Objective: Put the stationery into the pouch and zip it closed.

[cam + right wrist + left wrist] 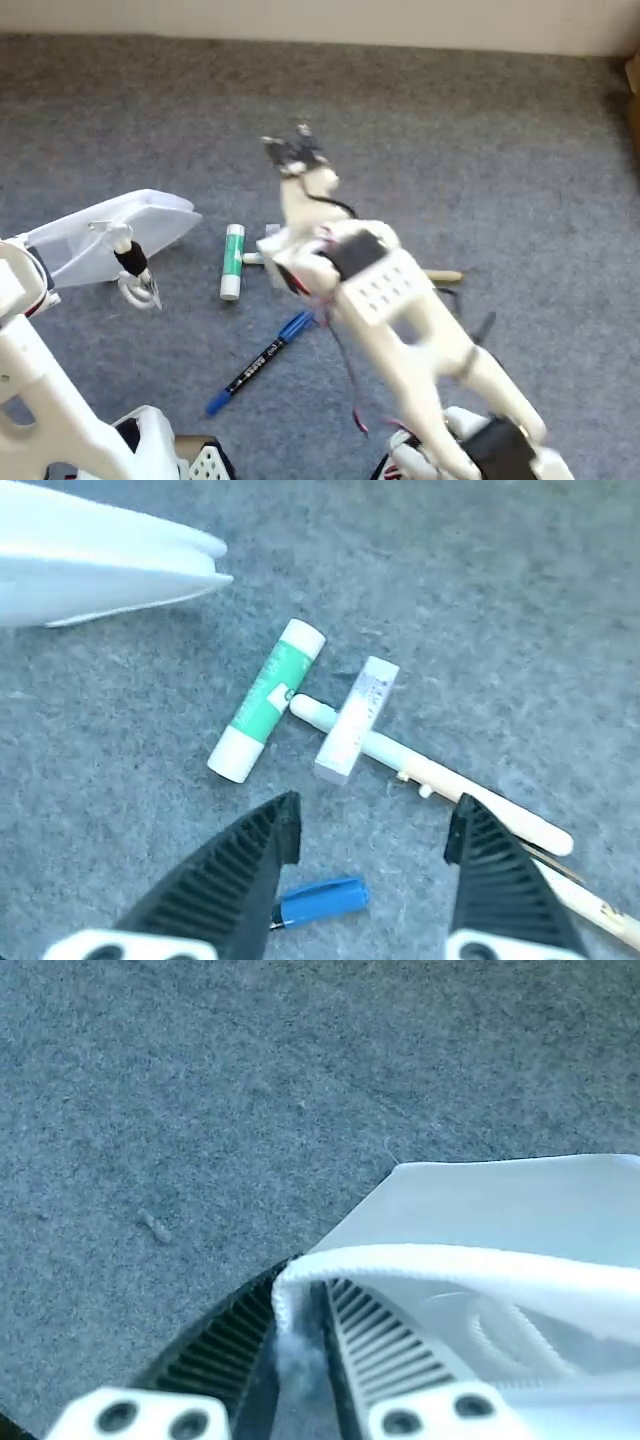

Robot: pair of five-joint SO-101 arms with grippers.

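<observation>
**Operator:** Where is the pouch?

**Technician:** You find the pouch (pixel 105 235) at the left of the grey worktop (pixel 480 130) in the high view. It is white and translucent.

**Operator:** What is the state of the left gripper?

**Technician:** You see the left gripper (pixel 300 1305) clamped on the edge of the pouch. Its ribbed fingers (pixel 215 1350) are closed, with the edge band pinched between them.

**Operator:** And the right gripper?

**Technician:** You see the right gripper (pixel 372 815) hanging above the stationery. Its fingers (pixel 240 870) are spread wide and grip nothing.

**Operator:** Where does the stationery lie?

**Technician:** The items in view lie on the worktop, outside the pouch.
- The glue stick (pixel 232 262), green with white ends, lies near the tip of the pouch but apart from it.
- The blue marker (pixel 258 362) lies diagonally, nearer the arm bases than the glue stick.
- In the right wrist view, the white block (pixel 357 720) lies across the cream pen (pixel 440 785) and touches it.
- The tip of the cream pen sits just beside the glue stick.
- A wooden stick (pixel 590 905) lies next to the cream pen, partly hidden by a finger.

**Operator:** Is the zip open or closed?

**Technician:** You cannot tell from these views.
</observation>
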